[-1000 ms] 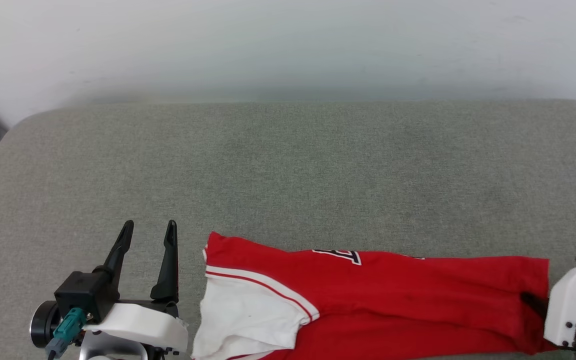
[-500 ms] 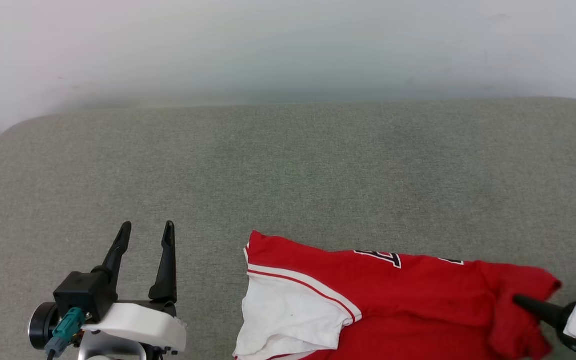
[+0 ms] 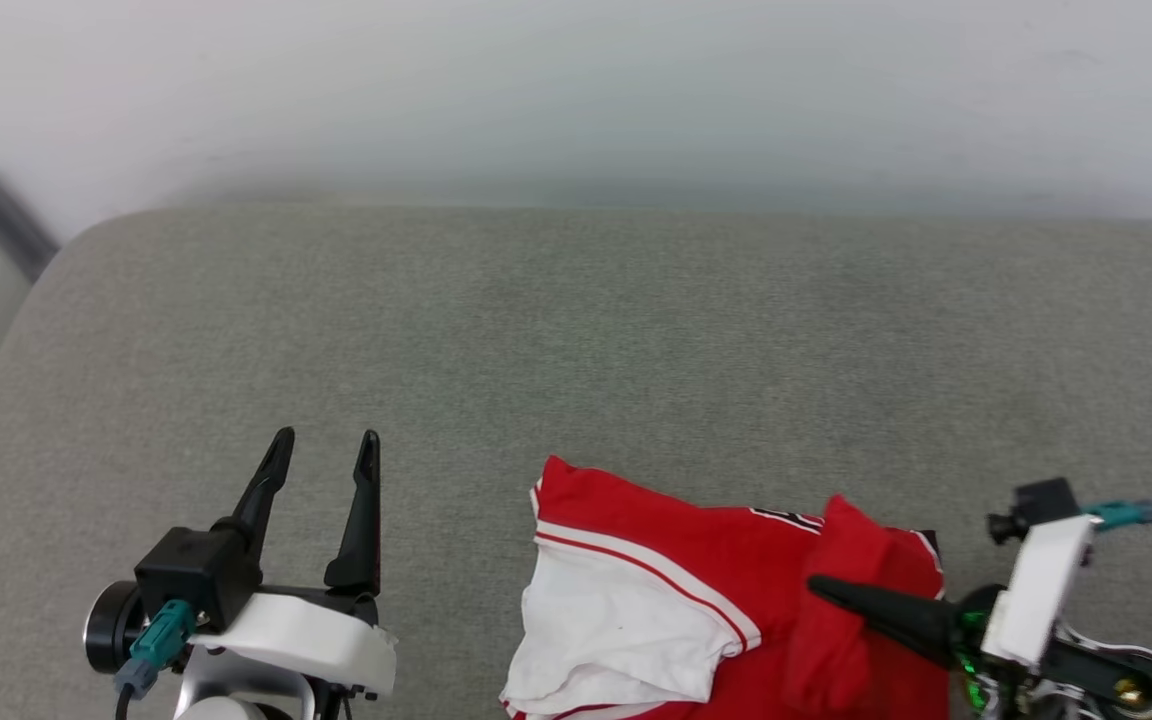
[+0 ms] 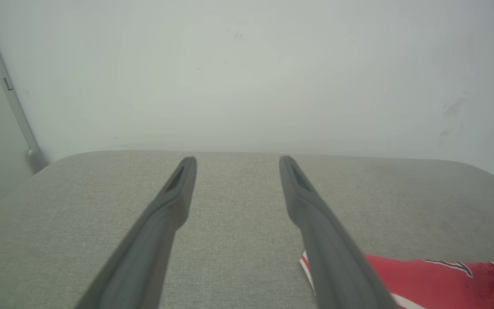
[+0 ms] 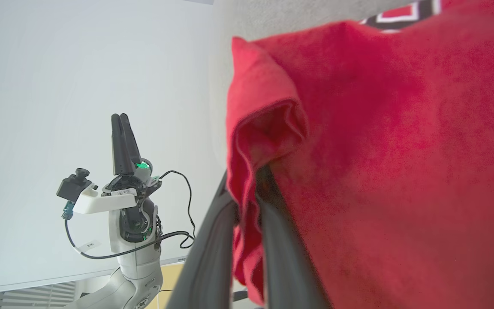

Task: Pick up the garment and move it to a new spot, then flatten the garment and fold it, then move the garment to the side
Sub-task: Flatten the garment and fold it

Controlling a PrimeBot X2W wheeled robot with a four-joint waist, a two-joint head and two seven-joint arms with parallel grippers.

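I see the garment [image 3: 676, 545] lying at the near edge of the grey padded surface [image 3: 576, 330], right of its middle. Its white sleeve panel is toward the left and its right end is doubled over onto the red body. My right gripper [image 3: 826, 590] is clamped on that fold, fingers pointing left. The right wrist view shows red cloth pinched between them. My left gripper [image 3: 326, 440] hangs over the near left part, fingers spread and empty, apart from the garment.

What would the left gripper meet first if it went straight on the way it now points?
Nothing nearby: the left gripper points over bare grey cushion, and the garment lies off to its right. Probably the white wall beyond comes first, though depth is unclear.
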